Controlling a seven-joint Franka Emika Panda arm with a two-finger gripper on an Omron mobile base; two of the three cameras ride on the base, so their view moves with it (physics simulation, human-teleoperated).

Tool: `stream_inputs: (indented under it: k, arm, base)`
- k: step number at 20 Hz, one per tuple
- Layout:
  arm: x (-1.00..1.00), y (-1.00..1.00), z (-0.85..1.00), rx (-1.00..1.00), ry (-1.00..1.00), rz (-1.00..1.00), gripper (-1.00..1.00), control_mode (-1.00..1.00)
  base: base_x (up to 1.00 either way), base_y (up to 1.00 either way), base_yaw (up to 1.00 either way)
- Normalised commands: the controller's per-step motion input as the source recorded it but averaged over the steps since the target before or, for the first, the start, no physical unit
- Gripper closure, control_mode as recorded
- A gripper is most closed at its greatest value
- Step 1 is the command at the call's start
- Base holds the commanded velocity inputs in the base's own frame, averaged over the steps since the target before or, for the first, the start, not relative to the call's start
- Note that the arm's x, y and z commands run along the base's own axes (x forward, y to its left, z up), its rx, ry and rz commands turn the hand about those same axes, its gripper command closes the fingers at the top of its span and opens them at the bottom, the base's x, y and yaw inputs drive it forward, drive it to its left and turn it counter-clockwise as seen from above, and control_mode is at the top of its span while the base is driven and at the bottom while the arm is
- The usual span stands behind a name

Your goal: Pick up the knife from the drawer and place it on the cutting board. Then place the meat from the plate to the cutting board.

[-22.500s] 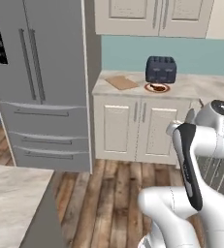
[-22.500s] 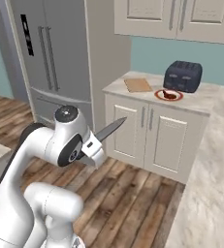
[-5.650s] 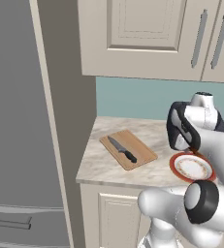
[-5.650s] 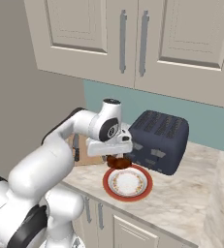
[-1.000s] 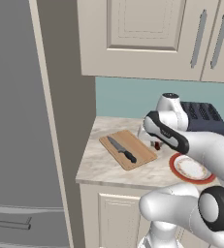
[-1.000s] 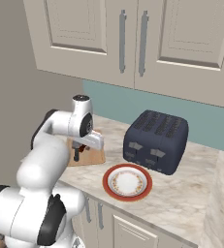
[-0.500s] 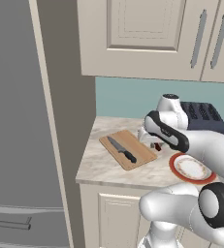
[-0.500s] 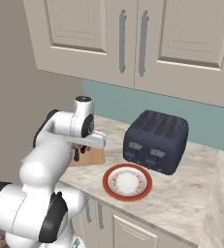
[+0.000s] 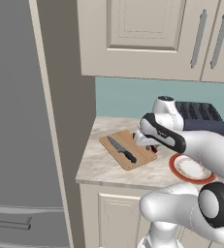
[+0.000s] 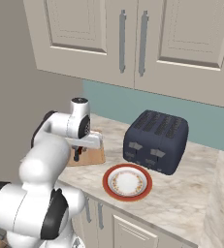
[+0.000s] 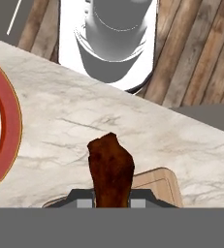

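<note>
Meat (image 11: 110,169) is pinched between the closed jaws of the gripper (image 11: 112,201), hanging over the cutting board (image 11: 157,183) near one rounded corner; from the hand view I can't tell for sure whether it touches the wood or sits just above it. In the left base view the gripper (image 9: 151,147) is at the board's right edge, the one facing the plate, with a dark bit of the meat (image 9: 153,148) just visible under the hand. Knife (image 9: 122,149) lies flat on the cutting board (image 9: 127,149), roughly along its length, black handle toward the counter's front edge, blade toward the back wall, clear of the gripper. Board sits on the marble counter (image 9: 102,165) close to its left end. Plate (image 9: 191,169), red rim and pale centre, is just right of the board near the front edge. Behind the plate, a dark toaster (image 10: 156,140) stands against the teal backsplash, under the cream wall cabinets (image 10: 124,38).
</note>
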Motion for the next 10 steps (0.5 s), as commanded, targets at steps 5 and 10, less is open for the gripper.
stream_inputs:
  k: [5,10]
  arm:
    - [0.08,0.0,-0.24,0.0,0.0,0.1,1.0,-1.0]
    - [0.24,0.0,-0.24,0.0,0.0,0.11,1.0,-1.0]
  base:
    - [0.0,0.0,0.0]
    - [0.0,0.0,0.0]
